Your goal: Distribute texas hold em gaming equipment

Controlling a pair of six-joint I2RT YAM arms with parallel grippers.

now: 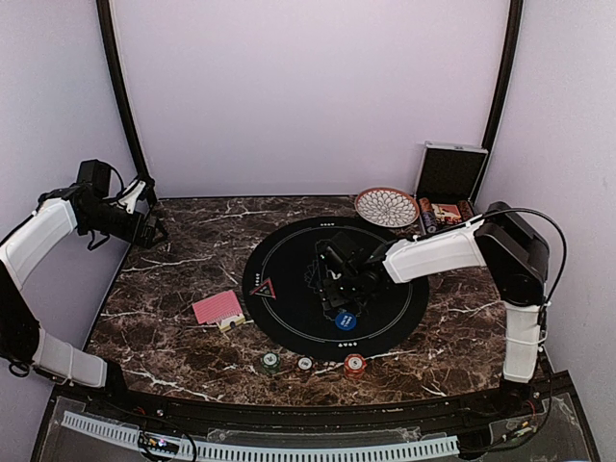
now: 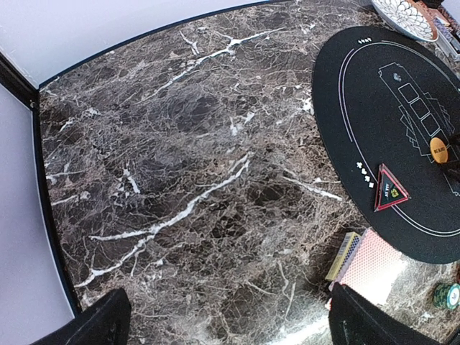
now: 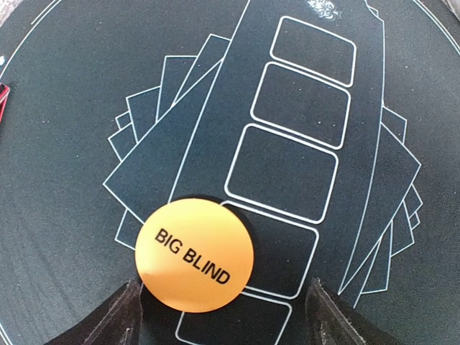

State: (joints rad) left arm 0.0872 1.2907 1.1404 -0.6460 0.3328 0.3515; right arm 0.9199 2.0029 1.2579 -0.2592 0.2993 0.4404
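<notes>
Surface: Dark veined marble table [image 1: 173, 279] is set against pale walls, and a round black mat [image 1: 289, 252] printed with card outlines is laid at its middle.
Right gripper: the right gripper [image 3: 224, 291] is lowered over the mat's centre; its jaws are spread wider than the disc between them.
Orange disc: the "BIG BLIND" button [image 3: 194, 255] is laid flat on the mat, close to one finger [image 3: 118, 320] and apart from the other.
Blue disc: the blue button [image 1: 346, 322] is placed on the mat, just near of the right gripper.
Left gripper: the left gripper [image 2: 230, 323] is held high over the table's far left corner, jaws wide, nothing between them.
Cards: the pink-backed cards [image 1: 218, 307] are stacked on the marble, just left of the mat.
Chips: green [image 1: 270, 362], white [image 1: 304, 364] and red [image 1: 355, 365] chip stacks are lined up near the front edge.
Background: a patterned bowl [image 1: 386, 206] and an open silver case [image 1: 450, 173] are seen at the far right.
</notes>
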